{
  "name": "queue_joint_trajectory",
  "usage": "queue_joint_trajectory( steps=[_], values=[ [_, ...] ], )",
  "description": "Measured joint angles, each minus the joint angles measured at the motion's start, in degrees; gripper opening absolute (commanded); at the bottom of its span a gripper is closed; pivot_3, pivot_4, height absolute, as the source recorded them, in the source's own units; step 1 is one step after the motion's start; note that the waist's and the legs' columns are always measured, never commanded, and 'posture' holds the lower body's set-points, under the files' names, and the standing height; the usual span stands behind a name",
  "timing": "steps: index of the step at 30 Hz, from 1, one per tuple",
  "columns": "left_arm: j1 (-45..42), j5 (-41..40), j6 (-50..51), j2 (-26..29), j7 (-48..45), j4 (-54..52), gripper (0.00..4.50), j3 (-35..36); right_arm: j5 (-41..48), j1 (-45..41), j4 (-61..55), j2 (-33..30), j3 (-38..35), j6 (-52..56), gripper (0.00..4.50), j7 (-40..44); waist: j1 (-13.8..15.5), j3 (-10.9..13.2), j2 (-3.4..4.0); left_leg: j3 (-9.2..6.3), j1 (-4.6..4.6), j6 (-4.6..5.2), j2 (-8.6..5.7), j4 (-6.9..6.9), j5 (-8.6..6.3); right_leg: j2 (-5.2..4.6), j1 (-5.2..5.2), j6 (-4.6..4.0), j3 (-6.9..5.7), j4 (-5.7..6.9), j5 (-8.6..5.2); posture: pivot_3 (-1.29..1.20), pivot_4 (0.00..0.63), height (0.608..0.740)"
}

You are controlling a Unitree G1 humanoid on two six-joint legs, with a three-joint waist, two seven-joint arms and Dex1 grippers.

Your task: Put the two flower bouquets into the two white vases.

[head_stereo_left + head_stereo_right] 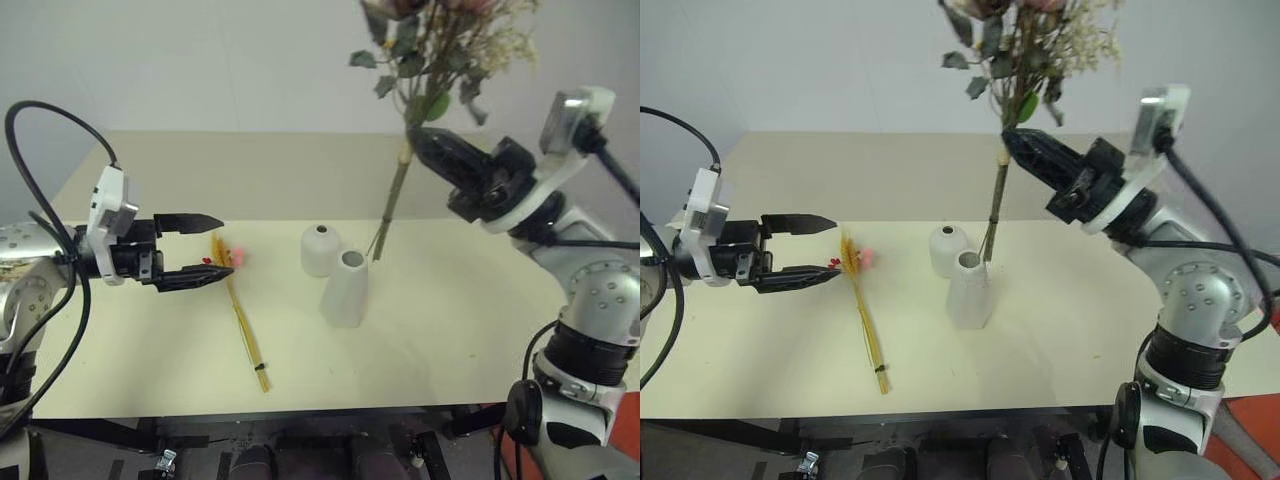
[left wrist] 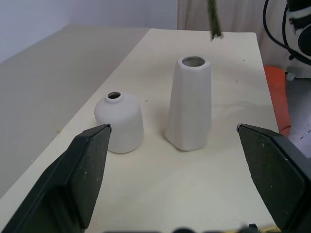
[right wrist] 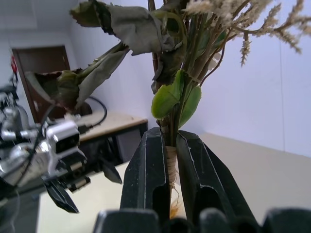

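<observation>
Right gripper (image 1: 420, 143) raised above the tabletop (image 1: 450, 330), jaws pinching the stems of the fuller bouquet (image 1: 432, 45), stem ends hanging just above the taller vase (image 1: 345, 289); shorter vase (image 1: 321, 250) just behind it, mid-tabletop. Left gripper (image 1: 212, 247) level, jaws spread, beside the thin stalk bundle (image 1: 240, 318) lying toward the near edge.

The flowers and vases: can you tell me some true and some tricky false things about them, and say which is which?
1. The right gripper holds the rose bunch up in the air. True.
2. The thin yellow bundle stands in the tall vase. False: it lies flat on the table.
3. The left gripper is open and holds nothing. True.
4. The short vase has tipped over. False: it stands upright.
5. Both vases already hold flowers. False: both are empty.
</observation>
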Motion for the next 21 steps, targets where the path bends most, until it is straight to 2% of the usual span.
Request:
queue_joint_trajectory(
  steps=[3, 11, 21],
  values=[
    [-0.4, 0.5, -0.1, -0.3, -0.2, 0.2, 4.5, -0.1, -3.5, 0.6, 0.6, 1.1, 3.5, -3.7, 0.12, -0.5, 0.0, 0.0, 0.0, 0.01, -0.03, 0.0, -0.01, 0.0, 0.0, 0.0, -0.06, -0.1, 0.02, 0.06, 0.0, 0.0, 0.15, 0.74],
    [-0.4, 0.7, -0.1, -0.4, -0.5, 0.3, 4.5, -0.1, -4.3, 0.7, 1.2, 1.2, 4.4, -7.2, 0.12, -0.7, 0.0, 0.0, 0.0, -0.01, -0.01, 0.0, 0.0, -0.01, 0.0, 0.0, -0.06, -0.27, -0.01, 0.13, 0.04, 0.0, 0.15, 0.74],
    [-0.4, 0.7, -0.1, -0.4, -0.5, 0.3, 4.5, -0.1, -7.3, 6.5, 2.3, 1.1, 7.9, -9.8, 0.12, 1.3, 0.0, 0.0, 0.0, -0.02, -0.01, 0.0, -0.01, -0.01, 0.0, 0.0, -0.06, -0.27, -0.02, 0.15, 0.01, 0.0, 0.15, 0.74]
  ],
)
